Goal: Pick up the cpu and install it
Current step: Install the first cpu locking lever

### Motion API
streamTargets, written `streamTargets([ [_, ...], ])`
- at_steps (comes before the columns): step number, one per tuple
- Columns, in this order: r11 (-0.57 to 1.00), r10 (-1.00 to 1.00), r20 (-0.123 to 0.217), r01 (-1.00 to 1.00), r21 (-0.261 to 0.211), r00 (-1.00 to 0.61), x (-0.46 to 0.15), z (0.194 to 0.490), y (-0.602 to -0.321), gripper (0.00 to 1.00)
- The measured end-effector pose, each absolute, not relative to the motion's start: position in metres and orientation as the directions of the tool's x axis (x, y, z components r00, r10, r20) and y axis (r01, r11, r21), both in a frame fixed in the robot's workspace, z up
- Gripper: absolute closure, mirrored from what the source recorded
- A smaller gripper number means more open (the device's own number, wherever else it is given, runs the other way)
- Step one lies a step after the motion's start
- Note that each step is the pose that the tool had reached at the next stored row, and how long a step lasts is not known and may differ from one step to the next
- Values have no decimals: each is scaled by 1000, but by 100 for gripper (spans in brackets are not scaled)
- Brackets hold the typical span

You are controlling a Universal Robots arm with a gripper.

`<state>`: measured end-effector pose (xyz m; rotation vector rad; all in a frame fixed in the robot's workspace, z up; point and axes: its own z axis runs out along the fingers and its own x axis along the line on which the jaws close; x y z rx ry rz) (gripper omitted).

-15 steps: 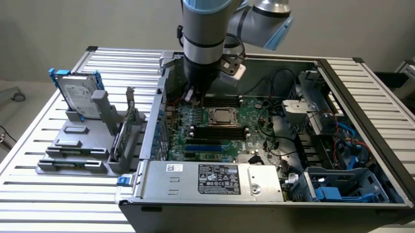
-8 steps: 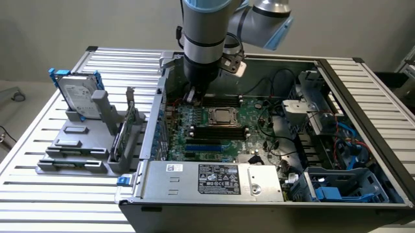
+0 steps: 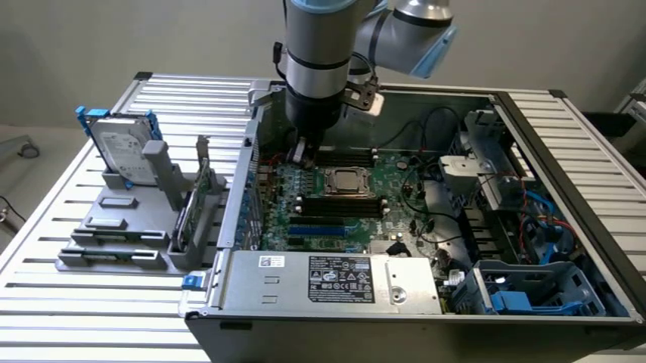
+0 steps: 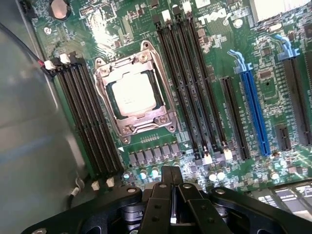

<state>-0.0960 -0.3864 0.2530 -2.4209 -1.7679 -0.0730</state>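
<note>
Since the cpu already sits flat inside the socket, its dull silver lid framed by the bare metal bracket, the gripper hovers just above the green motherboard with jaws pinched fully together, gripping nothing. Black memory slots flank the socket on both sides

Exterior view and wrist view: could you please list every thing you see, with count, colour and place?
cpu: one, dull silver, seated in the socket on the motherboard.
socket frame: one, metal, around the cpu.
motherboard: one, green, inside the computer case.
computer case: one, dark grey, open, on the table.
hard drive: one, silver with blue brackets, upright in the grey holder at the exterior view's left.
table: one, slatted aluminium.
gripper: one, black, shut, empty, above the motherboard beside the socket.
</note>
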Motion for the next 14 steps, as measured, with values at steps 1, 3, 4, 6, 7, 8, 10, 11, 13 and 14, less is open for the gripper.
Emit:
streamTargets([
  [1, -291, 947, 114, 953, -83, 300, -96, 253, -386, 89],
  [3, -278, 954, 96, 957, -77, 285, -96, 253, -386, 89],
  [4, -271, 957, 88, 960, -74, 277, -96, 253, -386, 89],
  [6, -258, 962, 76, 964, -68, 262, -96, 253, -386, 89],
  [7, -250, 964, 71, 966, -65, 255, -96, 253, -386, 89],
  [8, -243, 967, 66, 968, -63, 247, -96, 253, -386, 89],
  [10, -227, 971, 58, 972, -58, 230, -96, 253, -386, 89],
  [11, -219, 974, 52, 974, -56, 222, -96, 253, -386, 89],
  [13, -208, 977, 38, 977, -52, 210, -96, 253, -386, 89],
  [14, -204, 978, 30, 978, -50, 206, -96, 253, -386, 89],
])
